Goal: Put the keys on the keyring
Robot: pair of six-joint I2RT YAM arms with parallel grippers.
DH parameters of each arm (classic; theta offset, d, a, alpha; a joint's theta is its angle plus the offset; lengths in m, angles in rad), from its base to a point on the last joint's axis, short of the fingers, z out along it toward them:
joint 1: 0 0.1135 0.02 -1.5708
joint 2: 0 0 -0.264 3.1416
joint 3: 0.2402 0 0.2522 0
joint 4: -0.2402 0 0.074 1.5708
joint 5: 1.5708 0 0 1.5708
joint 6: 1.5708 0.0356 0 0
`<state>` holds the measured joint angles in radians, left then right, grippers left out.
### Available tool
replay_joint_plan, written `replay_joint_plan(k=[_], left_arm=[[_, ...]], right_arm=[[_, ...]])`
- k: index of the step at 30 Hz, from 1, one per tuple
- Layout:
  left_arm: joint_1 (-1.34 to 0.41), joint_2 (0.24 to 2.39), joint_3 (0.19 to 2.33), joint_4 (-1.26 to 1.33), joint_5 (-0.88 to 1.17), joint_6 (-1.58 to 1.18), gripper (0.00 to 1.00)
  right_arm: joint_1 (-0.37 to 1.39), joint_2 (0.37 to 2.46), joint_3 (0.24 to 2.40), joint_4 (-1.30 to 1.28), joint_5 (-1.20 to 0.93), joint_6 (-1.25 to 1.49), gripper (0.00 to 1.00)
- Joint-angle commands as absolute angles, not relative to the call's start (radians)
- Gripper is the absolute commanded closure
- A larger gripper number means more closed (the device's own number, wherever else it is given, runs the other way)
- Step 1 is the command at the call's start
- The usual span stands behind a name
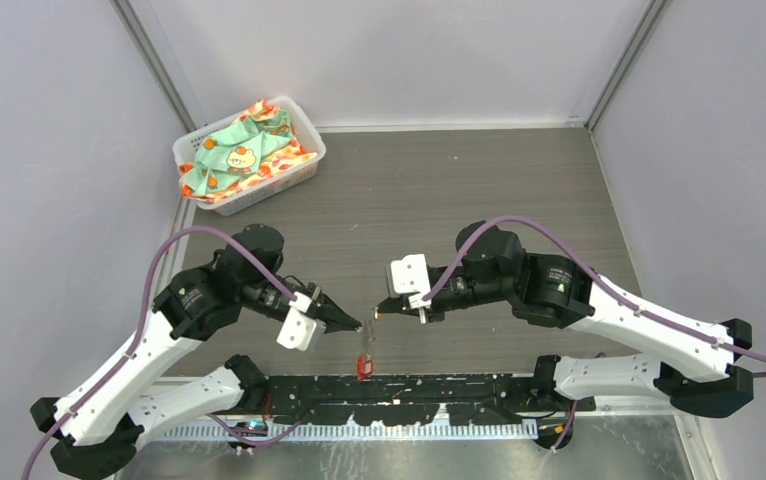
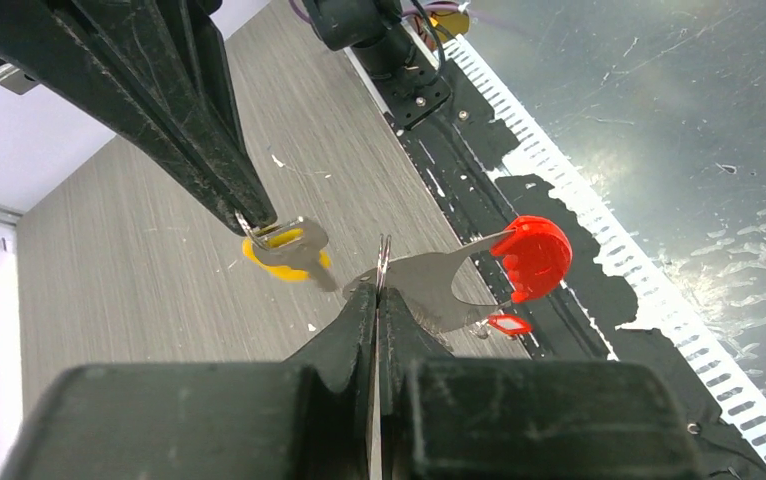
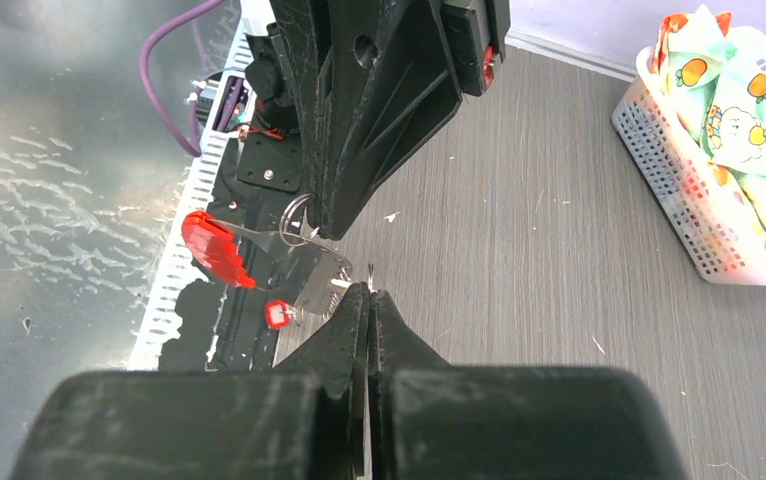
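Note:
My left gripper (image 2: 380, 285) is shut on the thin wire ring of the keyring (image 2: 429, 285), a silvery metal piece that ends in a red crescent (image 2: 531, 255). A small red tag (image 2: 509, 324) hangs under it. From the upper left of the left wrist view my right gripper (image 2: 255, 226) reaches in, shut on the yellow-headed key (image 2: 287, 247), whose blade points at the ring. In the right wrist view that key is only a sliver between the right gripper's (image 3: 369, 290) tips, and the keyring (image 3: 317, 280) dangles from the left gripper (image 3: 321, 230). Both tips nearly meet above the table's near edge (image 1: 367, 320).
A white basket (image 1: 191, 150) full of patterned cloth stands at the back left of the grey wood-grain table. A black slotted rail (image 1: 439, 388) and a scratched metal sheet run along the near edge, right under the hanging red crescent (image 1: 363, 368).

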<state>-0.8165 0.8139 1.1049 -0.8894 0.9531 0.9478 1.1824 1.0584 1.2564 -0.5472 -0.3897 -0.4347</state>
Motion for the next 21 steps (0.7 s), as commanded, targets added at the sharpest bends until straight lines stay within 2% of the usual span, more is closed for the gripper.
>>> replay_joint_plan(k=[1,8,21], left_arm=[[-0.821,0.803,1.108,-0.854,0.984,0.893,1.0],[-0.821,0.815,1.107,-0.773,0.997,0.746,1.0],[-0.821,0.83,1.106,-0.751,0.986,0.711,1.0]], right_arm=[[1.181,1.068,1.296,-0.545,-0.428,-0.463,0.99],[1.18,1.063,1.313,-0.617,-0.466,-0.585,0.99],[1.184,1.08,1.334,-0.617,-0.52,-0.617,0.99]])
